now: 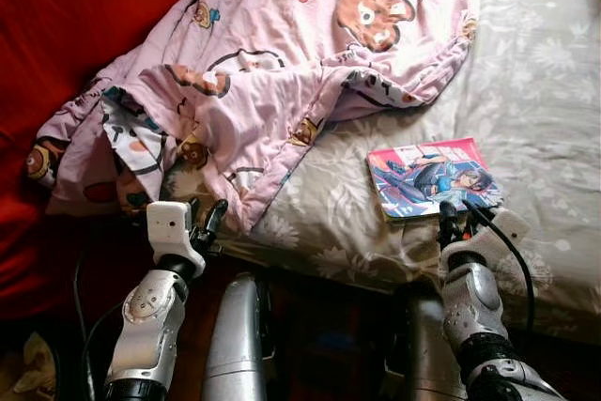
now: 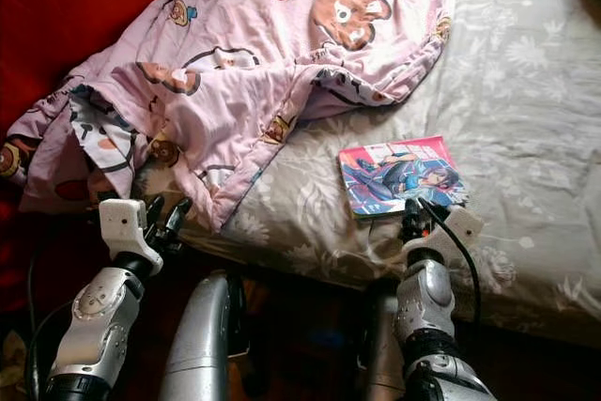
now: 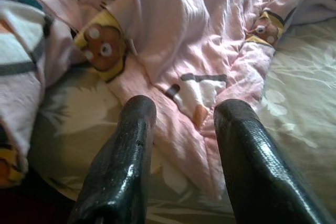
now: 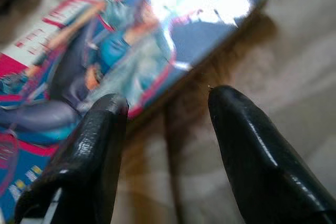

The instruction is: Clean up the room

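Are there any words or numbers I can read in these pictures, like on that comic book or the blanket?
None can be read.
Comic book: there is lettering along its pink cover edge, too small and blurred to read, even close up by the right gripper.
Pink blanket: cartoon bear pictures, no words.

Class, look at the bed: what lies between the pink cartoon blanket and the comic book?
Only bare bedsheet, grey with a pale floral print, separates the pink blanket from the comic book. Both eye views show that stretch.
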Controlling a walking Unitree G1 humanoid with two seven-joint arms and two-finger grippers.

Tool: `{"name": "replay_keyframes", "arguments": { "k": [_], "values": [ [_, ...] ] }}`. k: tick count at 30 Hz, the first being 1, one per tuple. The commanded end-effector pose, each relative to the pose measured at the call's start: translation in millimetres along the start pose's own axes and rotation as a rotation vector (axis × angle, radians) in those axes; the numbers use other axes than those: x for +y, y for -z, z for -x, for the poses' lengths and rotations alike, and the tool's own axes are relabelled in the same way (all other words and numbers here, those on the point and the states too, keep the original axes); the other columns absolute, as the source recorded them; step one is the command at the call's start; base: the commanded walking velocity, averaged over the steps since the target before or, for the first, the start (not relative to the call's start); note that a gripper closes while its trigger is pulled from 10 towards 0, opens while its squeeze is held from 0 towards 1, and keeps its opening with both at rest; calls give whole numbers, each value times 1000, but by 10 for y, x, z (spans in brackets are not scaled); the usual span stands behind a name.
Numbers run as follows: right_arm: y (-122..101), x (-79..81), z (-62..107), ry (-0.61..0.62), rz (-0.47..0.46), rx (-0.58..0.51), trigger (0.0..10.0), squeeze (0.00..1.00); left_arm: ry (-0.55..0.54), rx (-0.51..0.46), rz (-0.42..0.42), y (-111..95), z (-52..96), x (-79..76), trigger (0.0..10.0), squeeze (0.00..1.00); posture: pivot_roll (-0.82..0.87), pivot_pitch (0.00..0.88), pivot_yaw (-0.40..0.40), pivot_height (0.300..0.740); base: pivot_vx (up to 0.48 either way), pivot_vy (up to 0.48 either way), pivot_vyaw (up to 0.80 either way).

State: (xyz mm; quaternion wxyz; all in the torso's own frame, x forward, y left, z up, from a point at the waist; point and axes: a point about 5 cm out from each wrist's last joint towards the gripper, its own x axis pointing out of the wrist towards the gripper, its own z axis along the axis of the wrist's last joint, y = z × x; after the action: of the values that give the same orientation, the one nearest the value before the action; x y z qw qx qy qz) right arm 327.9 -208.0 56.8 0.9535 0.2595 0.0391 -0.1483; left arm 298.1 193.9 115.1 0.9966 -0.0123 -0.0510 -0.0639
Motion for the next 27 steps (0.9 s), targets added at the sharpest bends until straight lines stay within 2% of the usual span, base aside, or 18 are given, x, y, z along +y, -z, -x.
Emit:
{"name": "replay_keyframes", "arguments": {
  "k": [1,3,7,14,17,22,27],
  "values": [
    [145,-68,62,29,-76,50,10000,0,-12,37,-29,40,77,80,10000,0,174,399,122,580,0,0,0],
    [214,-81,87,38,-147,78,10000,0,-14,34,-38,17,81,104,10000,0,188,396,130,580,0,0,0],
    [268,-105,107,41,-210,98,10000,0,-14,32,-49,-18,71,131,10000,0,200,395,139,580,0,0,0],
    [199,-30,62,-52,-302,62,10000,0,-12,32,-61,-54,58,153,10000,0,200,390,147,580,0,0,0],
    [156,36,32,-113,-328,48,10000,0,-12,29,-62,-71,38,151,10000,0,203,385,150,580,0,0,0],
    [90,81,-7,-139,-332,26,10000,0,-12,29,-65,-72,29,154,10000,0,198,378,148,580,0,0,0],
    [130,1,7,-97,-350,55,10000,0,-15,30,-66,-73,32,159,10000,0,206,378,144,580,0,0,0]
  ]
}}
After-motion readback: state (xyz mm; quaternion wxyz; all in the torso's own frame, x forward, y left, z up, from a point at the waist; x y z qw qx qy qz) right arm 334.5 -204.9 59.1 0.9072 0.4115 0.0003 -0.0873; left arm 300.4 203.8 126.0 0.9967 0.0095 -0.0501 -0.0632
